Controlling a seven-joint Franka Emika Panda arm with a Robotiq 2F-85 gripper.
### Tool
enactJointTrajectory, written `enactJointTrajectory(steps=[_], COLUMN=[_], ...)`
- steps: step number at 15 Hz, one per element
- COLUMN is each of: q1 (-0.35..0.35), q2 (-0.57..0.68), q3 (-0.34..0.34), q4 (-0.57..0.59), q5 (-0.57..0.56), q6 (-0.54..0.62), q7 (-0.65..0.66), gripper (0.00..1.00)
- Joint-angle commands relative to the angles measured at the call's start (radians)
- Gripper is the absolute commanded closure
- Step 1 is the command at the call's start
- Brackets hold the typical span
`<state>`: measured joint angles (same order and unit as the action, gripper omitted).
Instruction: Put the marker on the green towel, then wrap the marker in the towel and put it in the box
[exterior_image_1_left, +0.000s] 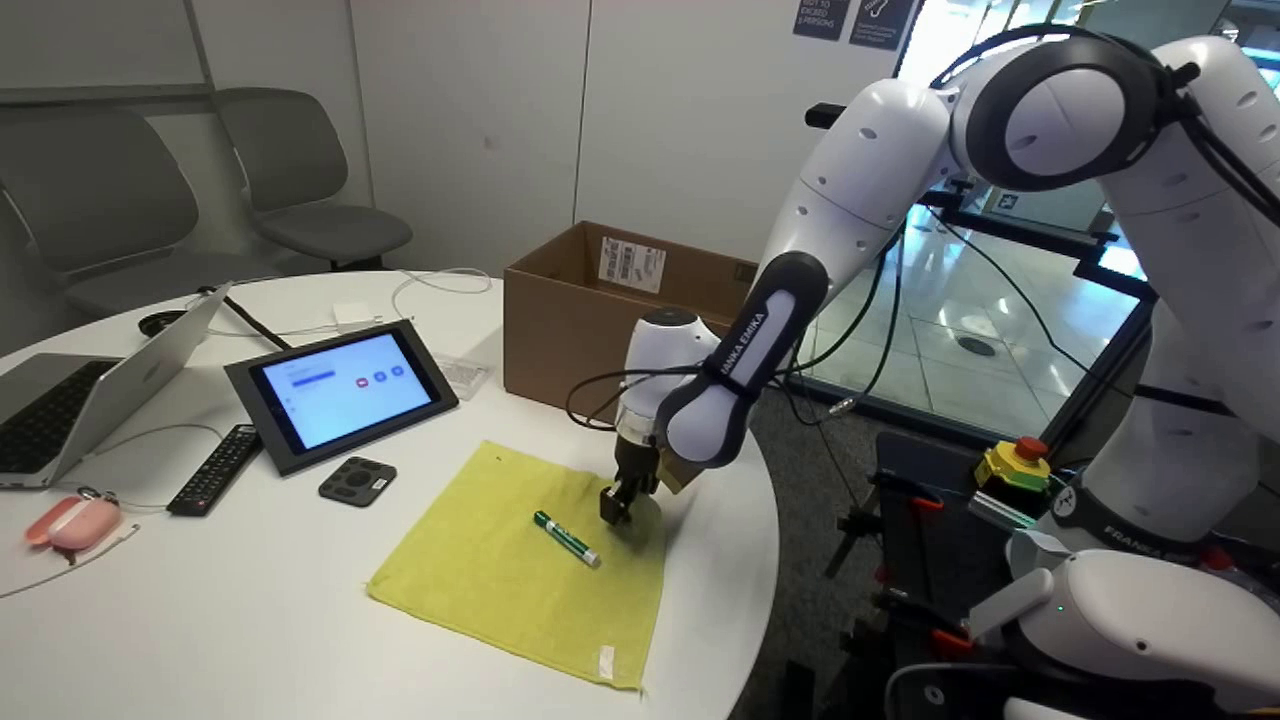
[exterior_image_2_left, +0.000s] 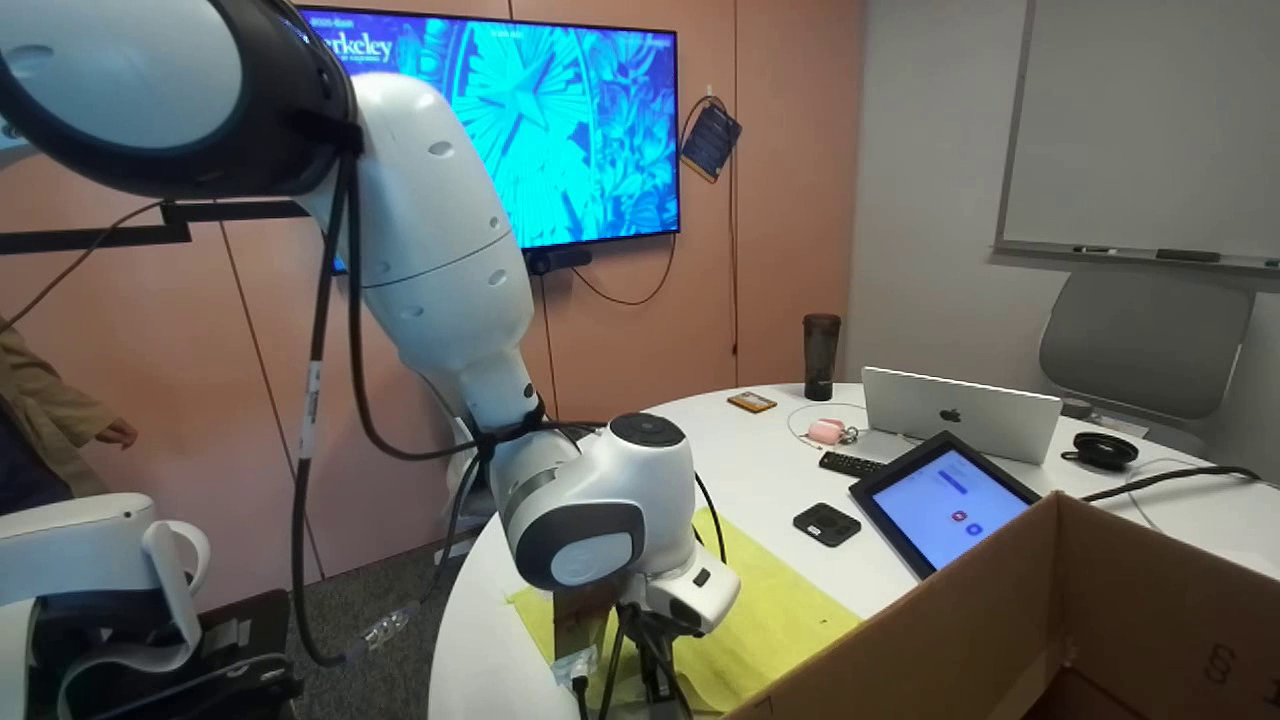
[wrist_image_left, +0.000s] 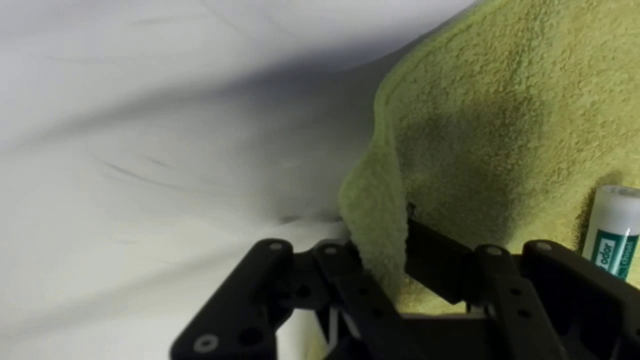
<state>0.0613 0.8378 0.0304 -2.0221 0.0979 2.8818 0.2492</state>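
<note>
Round white table (exterior_image_1_left: 230, 620). Square yellow-green cloth towel (exterior_image_1_left: 470, 590) spread near the edge. Green-and-white cylindrical marker (exterior_image_1_left: 567, 540) lies on it, beside the gripper and apart from it. Black two-fingered gripper (wrist_image_left: 381, 245) is down at the towel, nearly closed, a raised fold of its edge pinched between the fingers. Brown open-topped cardboard box (exterior_image_1_left: 560, 345), white printed label (exterior_image_1_left: 632, 264) inside, stands beyond the towel. Also on the table: black-framed lit tablet (exterior_image_1_left: 345, 388), long black remote (exterior_image_1_left: 215, 470), silver laptop (exterior_image_1_left: 130, 390), pink earphone case (exterior_image_1_left: 88, 523). Grey chair (exterior_image_1_left: 285, 150) behind. In an exterior view: blue-lit wall screen (exterior_image_2_left: 570, 140), grey-white whiteboard (exterior_image_2_left: 1150, 120).
</note>
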Motion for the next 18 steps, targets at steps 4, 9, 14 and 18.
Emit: enactJointTrajectory(steps=[4, 9, 14, 18], q1=[0.023, 0.077, 0.182, 0.288], q2=[-0.018, -0.062, -0.09, -0.06], q3=[-0.001, -0.002, 0.006, 0.045], q4=[0.037, 0.067, 0.145, 0.239], q5=[-0.001, -0.03, -0.108, -0.187], q6=[-0.047, -0.076, -0.124, -0.205], q7=[-0.052, -0.071, -0.098, -0.126], gripper=[0.96, 0.98, 0.98, 0.98])
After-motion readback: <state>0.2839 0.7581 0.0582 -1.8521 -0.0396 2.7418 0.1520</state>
